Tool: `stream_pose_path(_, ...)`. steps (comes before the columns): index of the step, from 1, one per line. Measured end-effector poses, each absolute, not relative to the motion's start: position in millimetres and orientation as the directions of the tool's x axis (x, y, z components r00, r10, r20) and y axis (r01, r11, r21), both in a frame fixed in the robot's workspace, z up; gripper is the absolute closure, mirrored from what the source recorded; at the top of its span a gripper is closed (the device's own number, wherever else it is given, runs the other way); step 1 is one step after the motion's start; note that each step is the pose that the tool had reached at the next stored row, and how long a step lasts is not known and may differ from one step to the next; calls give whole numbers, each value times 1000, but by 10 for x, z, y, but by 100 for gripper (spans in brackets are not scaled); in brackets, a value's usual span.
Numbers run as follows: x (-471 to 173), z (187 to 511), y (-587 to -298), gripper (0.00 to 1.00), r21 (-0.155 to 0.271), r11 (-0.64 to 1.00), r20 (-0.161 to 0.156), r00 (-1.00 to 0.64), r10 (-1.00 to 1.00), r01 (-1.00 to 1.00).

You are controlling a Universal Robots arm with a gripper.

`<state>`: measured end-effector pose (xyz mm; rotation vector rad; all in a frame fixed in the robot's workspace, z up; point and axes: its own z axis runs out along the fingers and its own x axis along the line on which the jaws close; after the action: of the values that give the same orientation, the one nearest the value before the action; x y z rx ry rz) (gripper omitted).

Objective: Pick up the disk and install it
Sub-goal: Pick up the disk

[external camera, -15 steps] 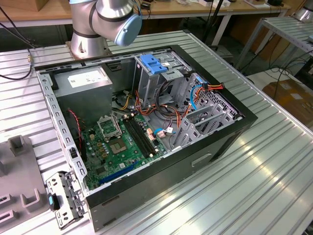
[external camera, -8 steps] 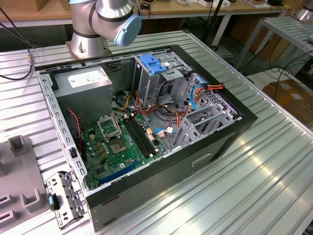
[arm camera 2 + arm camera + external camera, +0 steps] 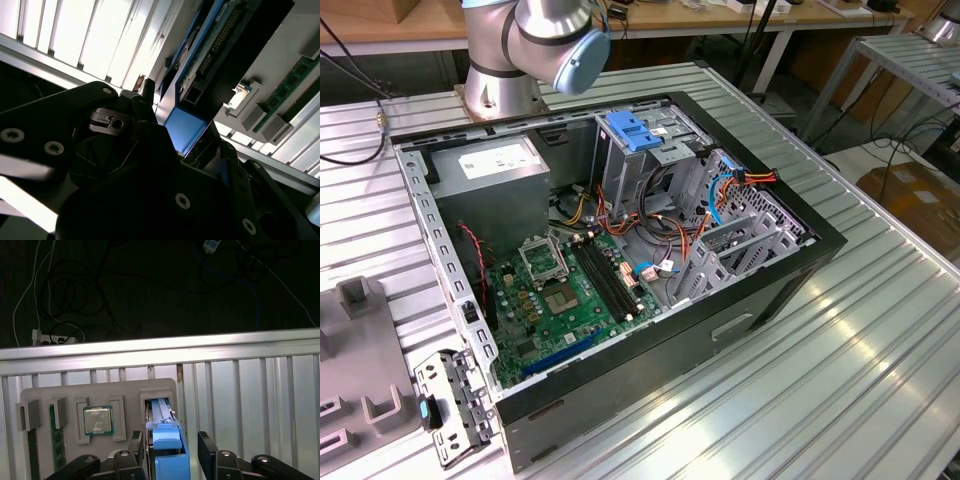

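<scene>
**Gripper straddling the disk in its tray slot**

In the first wrist view I have the gripper spread, with one of its dark fingers on each side of the disk. On one side there is clear daylight between finger and blue carrier. The other finger sits just beside the disk, and I cannot tell whether it touches. Nothing is pinched.

The disk stands on its thin edge in a slot of the grey tray. Its narrow blue edge faces my camera, and a blue end tab is at the end nearest the gripper. The long axis runs straight out from between the fingers toward the table's bright edge rail, in line with the slot.

In the second wrist view I see the disk from the side. It shows a flat blue end face close to the gripper body, and the green circuit-board side stretches away behind that along the same axis.

On the tray, a CPU lies in the pocket next to the disk's slot. A RAM stick lies further along.

In the exterior view the open case fills the middle of the ribbed table. The arm has its base at about eleven o'clock from the case. Part of the tray lies at about eight o'clock. Inside the case, a light-blue plate sits at twelve o'clock and the motherboard at seven.
</scene>
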<state>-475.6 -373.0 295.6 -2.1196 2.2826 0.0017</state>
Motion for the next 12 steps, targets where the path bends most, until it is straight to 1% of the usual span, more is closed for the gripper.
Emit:
stream_pose_path(3, -4755, 2955, -3730, 46, -18, 74, -20, -74, -997, -997)
stream_pose_path(4, -4755, 2954, -3730, 53, -18, 74, -20, -74, -997, -997)
stream_pose_path(5, -4755, 2954, -3730, 53, -18, 74, -20, -74, -997, -997)
stream_pose_path(6, -4756, 2954, -3730, 59, -18, 74, -20, -74, -997, -997)
stream_pose_path(12, -4763, 2949, -3760, 59, -18, 68, -16, -68, -998, -997)
